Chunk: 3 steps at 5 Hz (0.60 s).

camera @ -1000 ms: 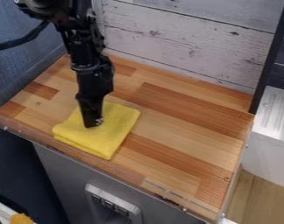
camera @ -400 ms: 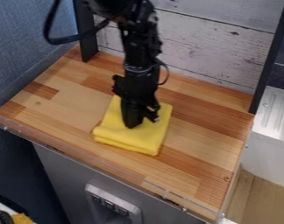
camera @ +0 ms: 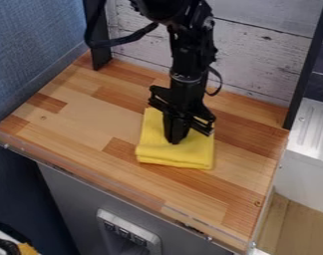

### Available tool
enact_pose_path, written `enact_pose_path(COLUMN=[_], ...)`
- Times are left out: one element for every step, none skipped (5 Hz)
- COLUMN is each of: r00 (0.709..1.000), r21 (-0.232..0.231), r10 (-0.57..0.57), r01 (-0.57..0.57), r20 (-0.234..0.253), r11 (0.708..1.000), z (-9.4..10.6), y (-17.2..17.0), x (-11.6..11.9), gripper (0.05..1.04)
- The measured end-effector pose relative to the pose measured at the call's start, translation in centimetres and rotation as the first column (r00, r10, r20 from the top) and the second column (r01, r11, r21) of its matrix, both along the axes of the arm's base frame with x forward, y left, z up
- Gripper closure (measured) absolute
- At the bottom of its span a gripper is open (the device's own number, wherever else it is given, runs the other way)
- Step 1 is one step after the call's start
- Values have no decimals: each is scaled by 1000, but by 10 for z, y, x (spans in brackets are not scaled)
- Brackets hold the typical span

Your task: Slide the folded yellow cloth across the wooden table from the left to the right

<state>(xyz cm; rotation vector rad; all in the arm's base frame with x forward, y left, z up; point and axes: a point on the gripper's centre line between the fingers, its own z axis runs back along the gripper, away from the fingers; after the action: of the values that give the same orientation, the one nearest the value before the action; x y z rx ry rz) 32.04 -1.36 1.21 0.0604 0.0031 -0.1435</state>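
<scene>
Yellow cloth [camera: 192, 153], brown-striped wooden top [camera: 78, 122]

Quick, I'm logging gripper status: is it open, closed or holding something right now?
Gripper: down at the folded yellow cloth; it is closed, and the cloth has moved along with it; whether it has a grip on the cloth cannot be told.

The camera view is looking from above and in front of the counter [camera: 84, 119], pointing down at a steep slant and facing the plank wall [camera: 257, 55] behind it. It is sitting near enough that the counter is taking up most of the view, with the blue wall [camera: 38, 45] showing at left, the white unit [camera: 307, 177] at right and the grey front [camera: 71, 199] below, the front edge [camera: 111, 184] slanting down rightward.
</scene>
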Motion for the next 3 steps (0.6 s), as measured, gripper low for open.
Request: enact_pose_path(r00=[998,995,991], r21=[-20,-48,-68], r10=[65,102,132], r01=[-65,-101,-131], r20=[14,19,16], r11=[998,994,989], z=[0,0,0], y=[-10,-21,-26], x=[7,9,9], gripper=[1020,1020,1020])
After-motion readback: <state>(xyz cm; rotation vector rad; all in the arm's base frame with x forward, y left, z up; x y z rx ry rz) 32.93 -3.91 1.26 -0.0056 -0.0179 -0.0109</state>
